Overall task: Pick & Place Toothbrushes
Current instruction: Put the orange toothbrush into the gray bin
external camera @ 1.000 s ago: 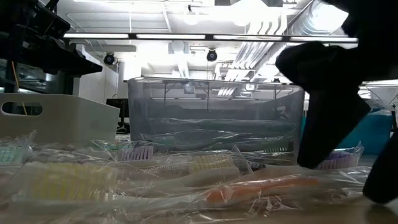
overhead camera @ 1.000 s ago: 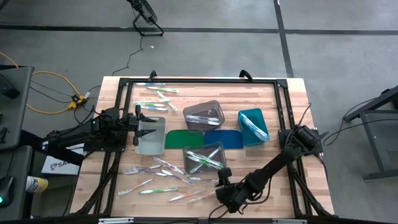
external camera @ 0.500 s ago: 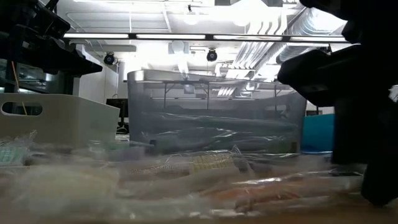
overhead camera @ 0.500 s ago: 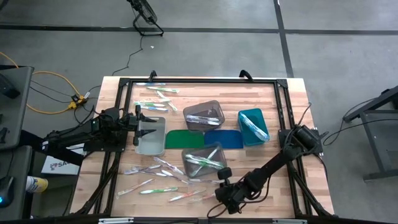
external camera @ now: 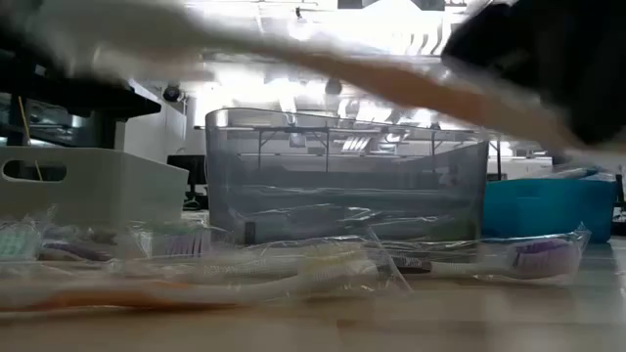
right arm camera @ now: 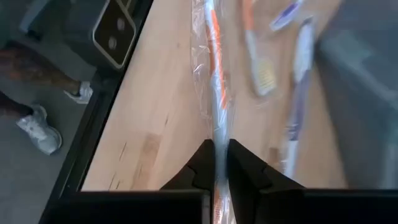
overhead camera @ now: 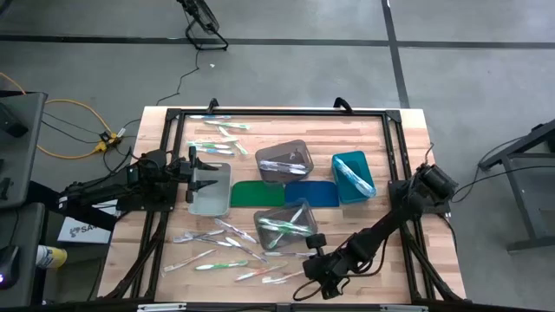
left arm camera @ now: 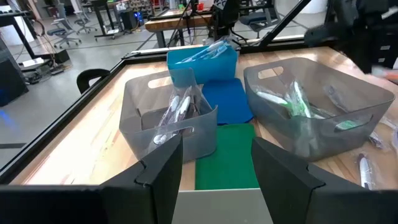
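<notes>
Fingers of the right gripper [right arm camera: 217, 163] are clamped on an orange wrapped toothbrush [right arm camera: 214, 74] at the near edge of the surface [overhead camera: 381, 147]. Light, crinkly, slippery wrap, so grab mid-handle. Left gripper [left arm camera: 214, 168] hangs spread over the white bin [overhead camera: 210, 192].

low view: a wrapped toothbrush [external camera: 391, 83] crosses the top as a pale orange smear, its ends cut off by the edge. dark mass at upper right [external camera: 548, 49] too blurred to identify. right wrist view: the pinched toothbrush [right arm camera: 214, 74] runs off the top edge, its head unseen; loose toothbrushes [right arm camera: 292, 81] beside it are motion-blurred. high view: some of the scattered toothbrushes [overhead camera: 217, 256] show green.
</notes>
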### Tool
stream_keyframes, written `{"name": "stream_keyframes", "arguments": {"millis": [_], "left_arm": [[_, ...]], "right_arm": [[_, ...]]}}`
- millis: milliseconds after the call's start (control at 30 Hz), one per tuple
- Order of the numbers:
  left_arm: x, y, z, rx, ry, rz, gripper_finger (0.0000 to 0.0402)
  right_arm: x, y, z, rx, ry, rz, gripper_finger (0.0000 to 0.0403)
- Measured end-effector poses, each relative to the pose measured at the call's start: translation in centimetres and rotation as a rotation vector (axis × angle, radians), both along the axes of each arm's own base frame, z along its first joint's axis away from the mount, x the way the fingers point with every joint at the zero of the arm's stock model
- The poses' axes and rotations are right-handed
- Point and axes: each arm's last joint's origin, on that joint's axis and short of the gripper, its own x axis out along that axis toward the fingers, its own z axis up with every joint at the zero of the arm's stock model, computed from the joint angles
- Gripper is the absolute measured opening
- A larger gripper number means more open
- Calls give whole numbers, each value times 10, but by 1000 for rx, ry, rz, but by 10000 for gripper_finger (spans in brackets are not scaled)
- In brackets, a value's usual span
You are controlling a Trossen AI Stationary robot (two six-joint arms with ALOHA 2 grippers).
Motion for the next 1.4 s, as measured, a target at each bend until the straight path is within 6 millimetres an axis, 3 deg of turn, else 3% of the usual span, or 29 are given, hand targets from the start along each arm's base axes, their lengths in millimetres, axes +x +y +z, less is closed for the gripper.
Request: {"name": "stream_keyframes", "arguments": {"millis": [267, 467, 633, 833, 1033, 1400], "left_arm": [[0, 1, 0, 30, 4, 26, 187], [0, 3, 1, 113, 9, 97, 187], [0, 3, 1, 21, -5, 110, 187], [0, 4, 9, -91, -103, 141, 187], [4, 4, 31, -62, -316, 108, 187], [36, 13, 50, -298, -391, 81, 187]], "right_arm": [[-6, -29, 55, 37, -101, -132, 15], [-9, -68, 95, 58, -201, -355, 16], [-6, -103, 118, 165, -274, -555, 16], [4, -136, 127, 222, -312, -667, 16], [20, -166, 131, 272, -362, -696, 15], [54, -219, 146, 228, -671, -619, 15]]}}
